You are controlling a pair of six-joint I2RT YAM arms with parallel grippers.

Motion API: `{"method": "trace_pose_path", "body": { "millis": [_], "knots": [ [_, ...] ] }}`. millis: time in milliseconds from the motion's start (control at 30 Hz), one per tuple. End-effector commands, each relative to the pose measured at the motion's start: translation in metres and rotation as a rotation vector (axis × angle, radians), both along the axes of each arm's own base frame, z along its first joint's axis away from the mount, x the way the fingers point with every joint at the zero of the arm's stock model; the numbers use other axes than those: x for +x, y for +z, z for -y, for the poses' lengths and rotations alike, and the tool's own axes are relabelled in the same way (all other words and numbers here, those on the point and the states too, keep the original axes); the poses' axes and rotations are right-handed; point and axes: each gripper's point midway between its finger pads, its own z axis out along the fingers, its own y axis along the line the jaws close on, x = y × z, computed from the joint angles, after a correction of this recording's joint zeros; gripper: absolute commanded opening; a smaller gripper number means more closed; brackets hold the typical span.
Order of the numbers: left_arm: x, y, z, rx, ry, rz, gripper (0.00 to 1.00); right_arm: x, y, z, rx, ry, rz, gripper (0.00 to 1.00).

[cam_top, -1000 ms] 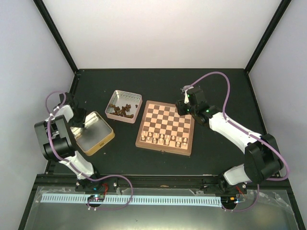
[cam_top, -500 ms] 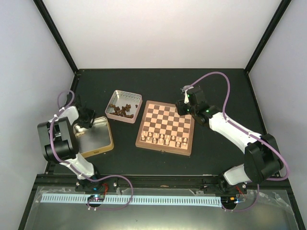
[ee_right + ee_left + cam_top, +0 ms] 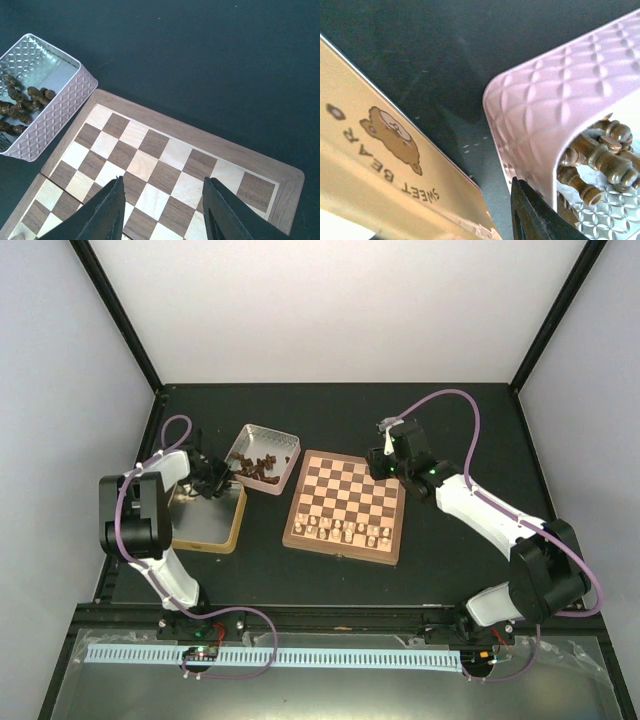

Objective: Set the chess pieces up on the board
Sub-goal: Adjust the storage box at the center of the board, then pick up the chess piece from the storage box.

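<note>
Here, the left pincer (image 3: 218, 478) is seen at the wall of the quilted tin (image 3: 535, 115), between it and the gold tin (image 3: 205, 522); whether its jaws are apart or together cannot be told. The dark chess pieces (image 3: 602, 155) are heaped inside the quilted tin. The pale chess pieces (image 3: 345, 530) are lined along the near rows of the board (image 3: 345, 490) on the counter (image 3: 330, 410). The right pincer (image 3: 162, 210) is held apart above the board's far squares.

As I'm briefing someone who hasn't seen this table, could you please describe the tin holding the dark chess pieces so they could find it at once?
Find the chessboard in the middle of the black table. Just beside its far left corner sits a square tin. Unlike the gold-sided tin to its left, it has pale quilted walls and holds dark brown pieces.
</note>
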Motion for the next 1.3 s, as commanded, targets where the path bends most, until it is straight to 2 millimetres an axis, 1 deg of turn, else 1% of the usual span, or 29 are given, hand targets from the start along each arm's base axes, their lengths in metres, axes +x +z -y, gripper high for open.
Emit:
{"method": "trace_pose_path", "body": {
  "millis": [0,33,100,167,300,433,533,633,767,1067,1267],
  "knots": [
    [0.017,0.014,0.01,0.019,-0.081,0.05,0.35,0.005,0.008,0.001,0.017,-0.009,0.03,0.45],
    [0.014,0.015,0.007,0.041,-0.081,0.037,0.38,0.004,0.008,0.001,0.018,-0.007,0.029,0.45],
    [0.002,0.019,-0.006,0.111,-0.064,-0.003,0.42,0.005,0.009,0.0,0.022,-0.005,0.03,0.45],
    [-0.009,0.025,-0.023,0.191,-0.035,-0.031,0.49,0.005,0.009,-0.001,0.025,-0.003,0.03,0.45],
    [-0.026,0.041,-0.055,0.32,0.033,-0.05,0.56,0.004,0.009,-0.001,0.025,-0.003,0.029,0.45],
    [-0.041,0.052,-0.087,0.415,0.129,-0.061,0.56,0.004,0.009,-0.001,0.028,-0.001,0.033,0.45],
    [-0.047,0.051,-0.101,0.441,0.176,-0.063,0.52,0.004,0.01,0.0,0.032,-0.002,0.036,0.45],
    [-0.05,0.038,-0.108,0.428,0.198,-0.095,0.43,0.003,0.01,0.0,0.029,-0.004,0.037,0.45],
    [-0.043,0.027,-0.112,0.425,0.212,-0.104,0.36,0.003,0.01,0.001,0.027,-0.004,0.039,0.45],
    [-0.029,0.008,-0.127,0.449,0.244,-0.103,0.35,0.005,0.011,-0.001,0.026,-0.001,0.036,0.45],
    [-0.02,0.004,-0.132,0.451,0.265,-0.073,0.35,0.005,0.01,-0.001,0.025,0.0,0.031,0.45]
  ]
}}
